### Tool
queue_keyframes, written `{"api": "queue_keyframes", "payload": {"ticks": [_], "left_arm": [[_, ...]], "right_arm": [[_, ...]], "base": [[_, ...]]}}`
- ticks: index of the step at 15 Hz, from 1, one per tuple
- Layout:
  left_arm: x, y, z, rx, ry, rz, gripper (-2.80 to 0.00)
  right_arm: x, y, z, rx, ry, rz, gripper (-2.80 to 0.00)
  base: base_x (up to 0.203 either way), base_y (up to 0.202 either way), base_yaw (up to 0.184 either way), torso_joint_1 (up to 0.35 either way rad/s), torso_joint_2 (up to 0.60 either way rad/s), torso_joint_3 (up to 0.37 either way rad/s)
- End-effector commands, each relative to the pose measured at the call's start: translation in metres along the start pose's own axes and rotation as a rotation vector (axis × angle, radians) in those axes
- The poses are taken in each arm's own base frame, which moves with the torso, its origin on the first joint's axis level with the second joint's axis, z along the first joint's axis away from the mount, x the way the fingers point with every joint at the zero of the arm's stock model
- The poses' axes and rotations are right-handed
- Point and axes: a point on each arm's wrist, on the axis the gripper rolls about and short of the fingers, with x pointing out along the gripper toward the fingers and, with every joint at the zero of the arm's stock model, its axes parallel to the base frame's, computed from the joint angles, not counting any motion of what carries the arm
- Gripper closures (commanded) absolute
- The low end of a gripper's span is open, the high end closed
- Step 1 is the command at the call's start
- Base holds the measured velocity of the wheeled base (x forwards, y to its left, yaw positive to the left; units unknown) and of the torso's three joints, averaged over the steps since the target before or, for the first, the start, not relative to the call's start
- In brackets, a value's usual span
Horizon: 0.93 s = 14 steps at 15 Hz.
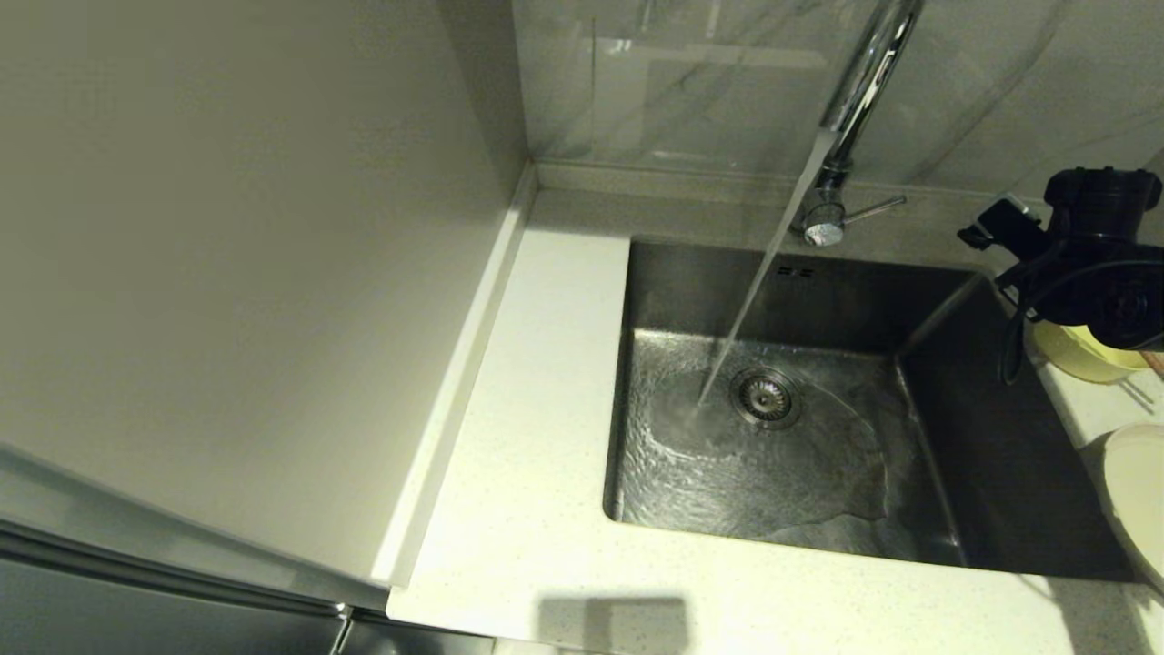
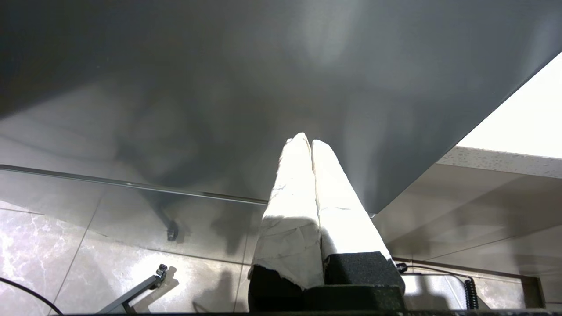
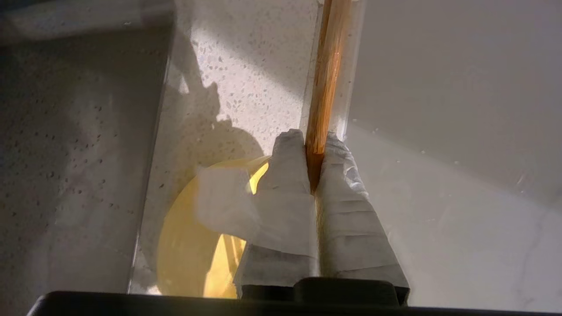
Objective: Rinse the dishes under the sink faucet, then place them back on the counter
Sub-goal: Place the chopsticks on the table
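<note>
Water streams from the chrome faucet [image 1: 864, 82] into the steel sink [image 1: 1000, 437], landing beside the drain strainer [image 1: 767, 397]. My right arm [image 1: 1091, 255] hangs over the counter to the right of the sink, above the pale-yellow bowl [image 1: 1082, 359]. Its fingers are hidden in the head view. In the right wrist view, the right gripper [image 3: 315, 140] is shut on the brown wooden chopsticks [image 3: 328, 79], which stick out past the fingertips over the speckled counter [image 3: 246, 79], with the bowl [image 3: 184, 237] below. The cream plate [image 1: 1137, 491] lies nearer me. My left gripper [image 2: 307, 142] is shut and empty.
The faucet's lever [image 1: 873, 211] points right. A wide strip of white counter [image 1: 536, 437] runs left of and in front of the sink. A beige wall panel [image 1: 227, 273] rises on the left. The left arm is parked above counter level, by a cabinet front [image 2: 263, 87].
</note>
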Motion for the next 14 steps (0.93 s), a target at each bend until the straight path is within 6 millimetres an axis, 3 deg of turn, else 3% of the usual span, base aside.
{"api": "queue_keyframes", "payload": {"ticks": [1,14], "left_arm": [[0.000,0.000,0.000,-0.001,-0.001,0.000,0.00],[0.000,0.000,0.000,-0.001,-0.001,0.000,0.00]], "right_arm": [[0.000,0.000,-0.001,-0.005,0.004,-0.004,-2.80],[-0.010,-0.014,0.001,0.033,-0.012,-0.037,-2.80]], "base": [[0.000,0.000,0.000,0.000,0.00,0.000],[0.000,0.000,0.000,0.000,0.00,0.000]]}}
